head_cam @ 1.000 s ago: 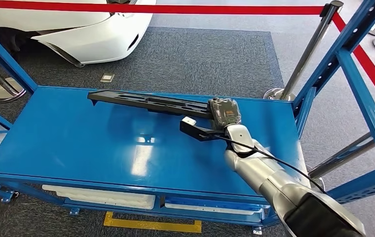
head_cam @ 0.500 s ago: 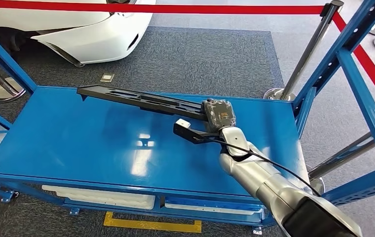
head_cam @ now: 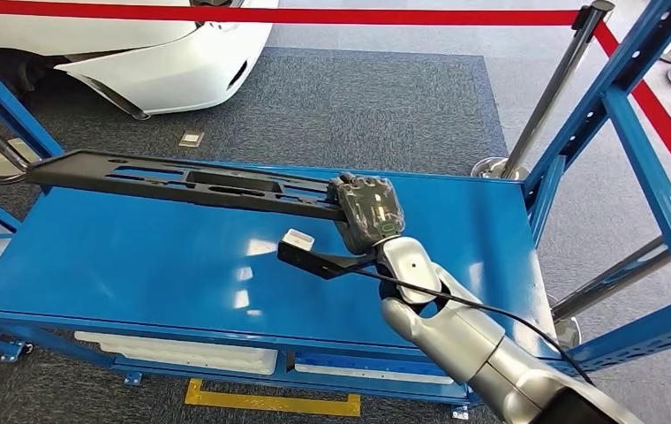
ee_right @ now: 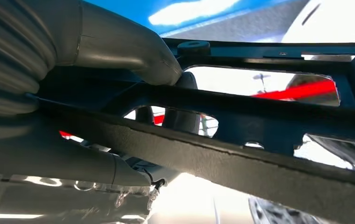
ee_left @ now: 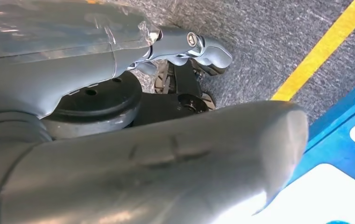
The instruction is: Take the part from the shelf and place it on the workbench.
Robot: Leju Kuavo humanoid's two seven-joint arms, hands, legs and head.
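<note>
Right hand [head_cam: 368, 210] gripped one end of long black part [head_cam: 182, 181], held above blue shelf [head_cam: 138, 256]; carry step. Next: clear frame, reach workbench. Left hand [ee_left: 157, 177] state unclear.

Car workshop: blue steel shelf [head_cam: 226, 256], white car [head_cam: 138, 53].

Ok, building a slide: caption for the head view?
Right robot hand holds a long black part over the blue shelf.

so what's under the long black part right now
Blue shelf top lies under most of the black part, held by the right robot hand. Its far end overhangs grey floor. Any gap between part and shelf isn't clear.
</note>
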